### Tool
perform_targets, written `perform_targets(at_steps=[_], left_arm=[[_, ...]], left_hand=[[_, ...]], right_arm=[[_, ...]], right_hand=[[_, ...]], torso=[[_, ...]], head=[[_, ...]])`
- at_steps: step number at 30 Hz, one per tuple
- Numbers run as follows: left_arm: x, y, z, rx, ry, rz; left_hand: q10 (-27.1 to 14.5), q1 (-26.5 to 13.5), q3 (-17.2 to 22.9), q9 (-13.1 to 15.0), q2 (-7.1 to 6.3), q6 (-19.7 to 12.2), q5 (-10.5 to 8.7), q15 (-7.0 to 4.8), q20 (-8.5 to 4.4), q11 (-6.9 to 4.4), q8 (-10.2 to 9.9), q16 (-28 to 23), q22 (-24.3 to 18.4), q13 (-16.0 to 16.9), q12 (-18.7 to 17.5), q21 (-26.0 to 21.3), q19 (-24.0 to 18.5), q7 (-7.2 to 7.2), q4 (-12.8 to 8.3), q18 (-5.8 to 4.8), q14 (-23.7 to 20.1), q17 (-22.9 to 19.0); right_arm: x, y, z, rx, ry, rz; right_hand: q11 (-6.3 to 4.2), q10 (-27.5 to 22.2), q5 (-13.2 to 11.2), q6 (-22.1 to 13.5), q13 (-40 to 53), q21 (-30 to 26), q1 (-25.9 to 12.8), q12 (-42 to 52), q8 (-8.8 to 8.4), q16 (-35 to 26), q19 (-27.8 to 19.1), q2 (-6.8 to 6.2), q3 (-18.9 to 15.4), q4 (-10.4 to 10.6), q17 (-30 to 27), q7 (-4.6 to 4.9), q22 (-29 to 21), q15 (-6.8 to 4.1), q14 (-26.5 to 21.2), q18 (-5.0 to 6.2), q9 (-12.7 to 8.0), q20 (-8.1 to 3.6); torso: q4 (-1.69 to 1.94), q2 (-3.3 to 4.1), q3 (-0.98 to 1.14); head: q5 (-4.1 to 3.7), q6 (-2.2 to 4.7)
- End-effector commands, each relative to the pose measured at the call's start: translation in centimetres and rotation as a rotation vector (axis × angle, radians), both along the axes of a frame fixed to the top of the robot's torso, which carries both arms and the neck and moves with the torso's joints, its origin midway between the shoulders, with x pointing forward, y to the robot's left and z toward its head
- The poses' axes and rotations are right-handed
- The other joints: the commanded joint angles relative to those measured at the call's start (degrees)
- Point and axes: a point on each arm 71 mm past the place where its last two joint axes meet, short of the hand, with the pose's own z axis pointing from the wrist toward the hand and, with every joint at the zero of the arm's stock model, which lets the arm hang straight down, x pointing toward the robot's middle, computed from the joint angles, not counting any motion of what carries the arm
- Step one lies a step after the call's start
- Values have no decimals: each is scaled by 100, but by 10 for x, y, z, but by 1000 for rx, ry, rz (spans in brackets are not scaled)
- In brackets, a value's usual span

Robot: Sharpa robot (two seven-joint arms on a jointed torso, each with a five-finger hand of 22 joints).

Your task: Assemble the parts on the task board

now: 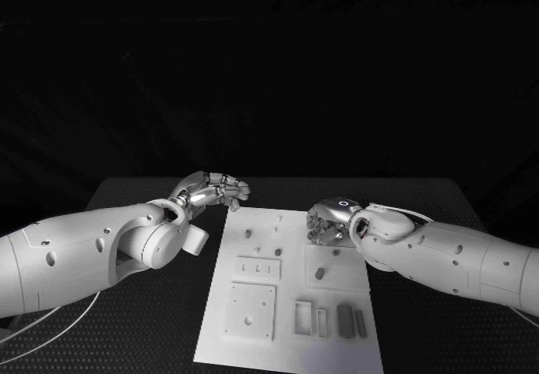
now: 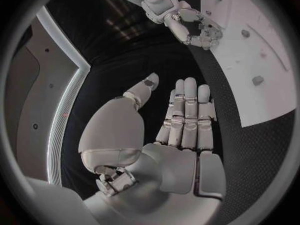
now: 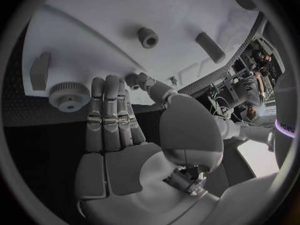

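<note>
Right hand (image 1: 328, 222) hunches over the task board's (image 1: 287, 343) far right corner, its fingertips hidden from the head camera, though the wrist view shows flat fingers (image 3: 106, 115) gripping nothing beside a gear-like part (image 3: 69, 96), while the left hand (image 1: 213, 189) hovers empty and loosely curled off the board's far left corner.

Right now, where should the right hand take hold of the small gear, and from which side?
Probably by its toothed rim, from above: the gear lies flat near the task board edge, so only rim and top are free. The right hand is open just beside it.
</note>
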Motion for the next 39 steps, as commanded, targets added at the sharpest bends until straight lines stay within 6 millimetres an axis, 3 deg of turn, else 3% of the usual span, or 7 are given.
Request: perform_targets(at_steps=[1, 5, 9, 16, 33, 36, 39], left_arm=[[0, -1, 1, -2, -2, -15], [0, -2, 1, -2, -1, -16], [0, -3, 1, -2, -1, -17], [0, -2, 2, -1, -1, -15], [0, -2, 1, 0, 1, -14], [0, -2, 2, 1, 0, -12], [1, -2, 2, 2, 0, -10]], left_hand=[[-29, -38, 21, 7, 0, -14, -31, -3, 4, 14, -40, -16, -5, 10, -42, 17, -28, 15, -8, 108, -45, -10], [-30, -38, 23, 9, 1, -15, -32, -2, 4, 14, -42, -17, -6, 11, -45, 17, -29, 16, -8, 108, -46, -11], [-29, -36, 25, 11, 4, -15, -32, -2, 4, 14, -43, -16, -6, 13, -48, 17, -30, 16, -7, 108, -46, -12], [-27, -34, 28, 15, 6, -13, -32, -2, 4, 14, -46, -16, -7, 17, -51, 18, -30, 16, -7, 109, -46, -12], [-29, -30, 31, 21, 3, -15, -33, -2, 4, 16, -53, -14, -8, 22, -61, 20, -32, 17, -9, 109, -47, -14], [-29, -29, 32, 22, 3, -15, -33, -2, 4, 17, -54, -14, -8, 23, -62, 21, -32, 17, -9, 109, -47, -14], [-28, -27, 33, 23, 3, -15, -32, -2, 4, 17, -55, -13, -8, 24, -64, 21, -32, 17, -10, 109, -47, -14]], right_arm=[[-3, -2, -9, -51, 18, 3], [-4, 0, -8, -49, 10, 10], [-4, 2, -8, -61, 7, 12], [-3, 0, -10, -71, -10, 4], [-1, 1, -6, -47, -56, -44], [0, 0, -4, -33, -78, -59], [0, -3, -1, -6, -101, -81]], right_hand=[[-13, -10, -31, 78, 32, 49, 54, -14, -20, 45, -10, -59, 78, -19, 36, -5, 27, 12, -28, 37, -3, -5], [-55, 94, -49, 184, 120, 119, 143, 34, 17, 105, 48, -16, 191, -26, 110, -47, 81, -26, 26, 37, 24, -33], [-171, 346, -60, 444, 323, 361, 203, 153, 119, 386, 214, 108, 300, -81, 326, -157, 267, -136, 130, 37, 106, -132], [-321, 618, -63, 758, 705, 850, 145, 281, 223, 943, 362, 196, 357, -193, 668, -291, 396, -282, 145, 37, 283, -282], [-384, 734, -52, 923, 1025, 1251, -25, 318, 243, 1282, 370, 160, 402, -85, 768, -365, 391, -344, 129, 37, 448, -356], [-392, 746, 31, 947, 1076, 1303, -14, 313, 235, 1325, 363, 172, 457, -68, 763, -372, 388, -352, 129, 37, 470, -366], [-396, 744, 564, 951, 1181, 1396, -87, 285, 201, 1392, 340, 212, 521, -75, 725, -365, 380, -357, 115, 37, 524, -375]], torso=[[-1, 0, 1], [-3, 2, -1], [5, 5, 2], [5, 7, 2], [3, 5, -3], [2, 6, -3], [0, 5, -5]], head=[[0, -2], [-6, 4], [-13, -2], [-13, -9], [-27, 32], [-32, 44], [-29, 58]])
